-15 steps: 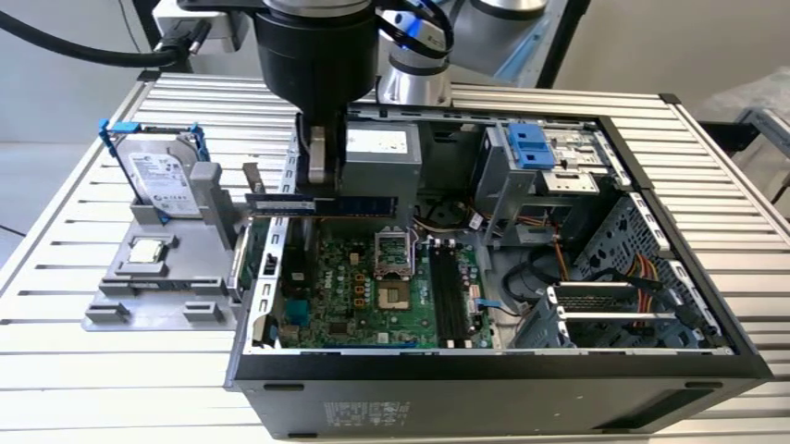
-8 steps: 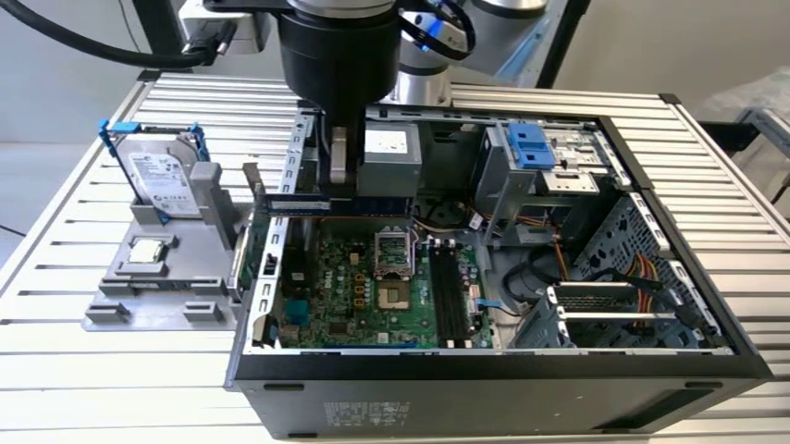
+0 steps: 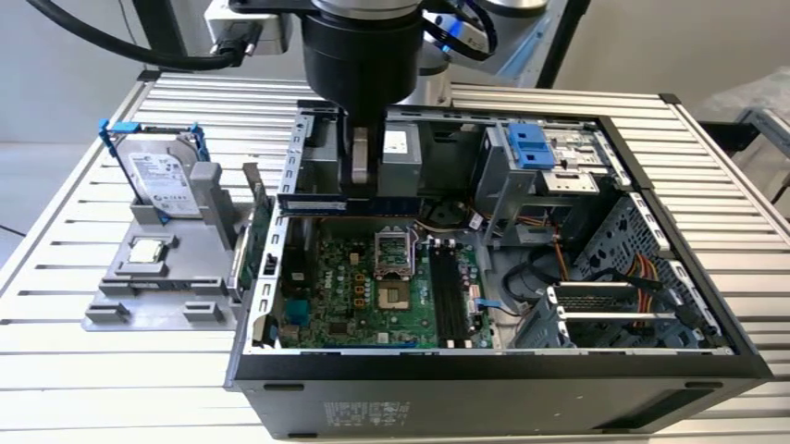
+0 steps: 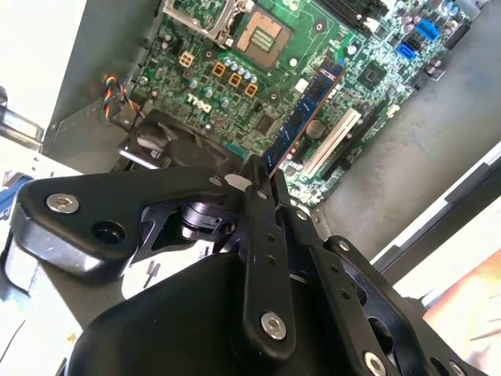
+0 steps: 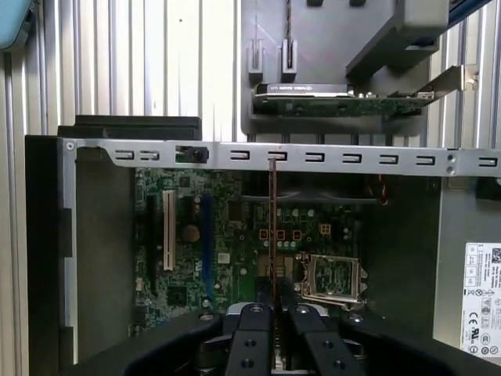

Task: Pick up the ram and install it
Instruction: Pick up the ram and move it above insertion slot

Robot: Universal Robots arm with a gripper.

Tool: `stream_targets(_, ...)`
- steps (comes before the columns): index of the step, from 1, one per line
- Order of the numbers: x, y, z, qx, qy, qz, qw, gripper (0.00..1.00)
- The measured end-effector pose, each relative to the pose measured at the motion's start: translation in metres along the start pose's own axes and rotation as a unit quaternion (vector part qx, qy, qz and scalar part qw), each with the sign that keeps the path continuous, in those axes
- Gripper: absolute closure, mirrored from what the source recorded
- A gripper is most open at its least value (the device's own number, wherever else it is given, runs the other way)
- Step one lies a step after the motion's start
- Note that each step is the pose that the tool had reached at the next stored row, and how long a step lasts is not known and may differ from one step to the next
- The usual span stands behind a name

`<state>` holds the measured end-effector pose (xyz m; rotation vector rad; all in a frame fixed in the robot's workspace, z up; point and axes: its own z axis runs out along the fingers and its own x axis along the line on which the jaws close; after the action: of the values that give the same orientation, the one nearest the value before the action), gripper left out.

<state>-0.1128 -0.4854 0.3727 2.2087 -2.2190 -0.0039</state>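
Observation:
The ram (image 3: 314, 202) is a thin blue-green stick held level above the far part of the open computer case (image 3: 494, 361). My gripper (image 3: 359, 190) hangs from the black arm and is shut on the stick's middle. In the second wrist view the ram (image 4: 301, 117) sticks out beyond the gripper (image 4: 262, 171) over the green motherboard (image 4: 235, 78). The first wrist view has the ram (image 5: 272, 227) edge-on as a thin line running out of the gripper (image 5: 272, 315). Dark memory slots (image 3: 447, 291) lie on the motherboard (image 3: 351, 301), nearer the camera than the stick.
A silver hard drive in a blue frame (image 3: 161, 174) and a small square processor chip (image 3: 146, 250) sit on a grey holder at the exterior view's left. Inside the case are the CPU socket (image 3: 392, 296), cables (image 3: 556, 259) and a drive cage (image 3: 543, 157). The table is slatted metal (image 3: 124, 370).

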Motion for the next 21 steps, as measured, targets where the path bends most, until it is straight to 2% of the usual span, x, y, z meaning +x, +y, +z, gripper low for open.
stream_targets(21,-0.0001,-0.0278,-0.0003,0.0,0.0001,0.0,1.0,1.0)
